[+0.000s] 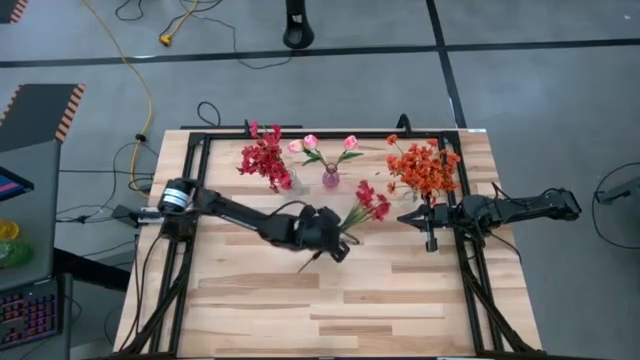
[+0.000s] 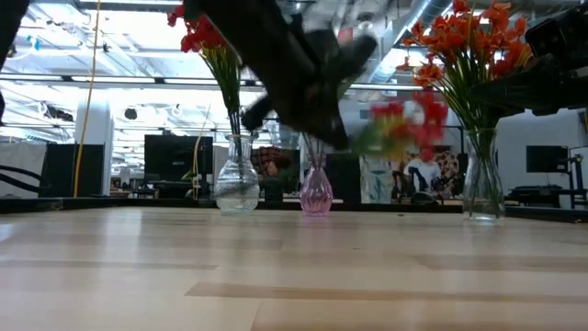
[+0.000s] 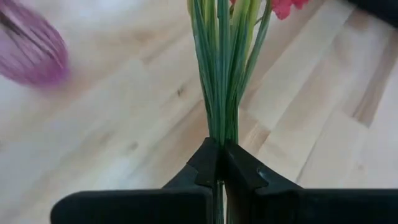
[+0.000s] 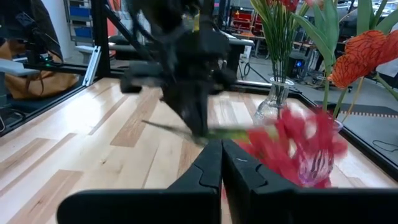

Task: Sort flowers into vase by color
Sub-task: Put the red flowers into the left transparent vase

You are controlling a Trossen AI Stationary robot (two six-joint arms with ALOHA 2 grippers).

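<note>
My left gripper (image 1: 343, 238) is over the table's middle, shut on a red flower sprig (image 1: 367, 205) whose blossoms point toward the far right. Along the far side stand a clear vase with red flowers (image 1: 265, 160), a small pink vase (image 1: 330, 178) with pale pink flowers (image 1: 312, 143), and a clear vase with orange flowers (image 1: 425, 168). My right gripper (image 1: 408, 217) hovers shut near the orange vase, touching nothing. In the right wrist view the red blossoms (image 4: 283, 149) show blurred in front of the shut fingers (image 4: 221, 152). My left gripper pinches the red sprig's bunch of green stems (image 3: 222, 127) between its two fingers. The stems run on forward past the fingertips toward the blossoms (image 3: 287, 6), and a short stem end (image 1: 308, 264) sticks out behind. The sprig is lifted clear of the table (image 2: 404, 119).
A black frame (image 1: 300, 135) runs round the wooden table top (image 1: 300, 300), with rails at the left, right and far sides. The near half of the table shows bare wood. Cables and a yellow cord (image 1: 150, 90) lie on the floor beyond.
</note>
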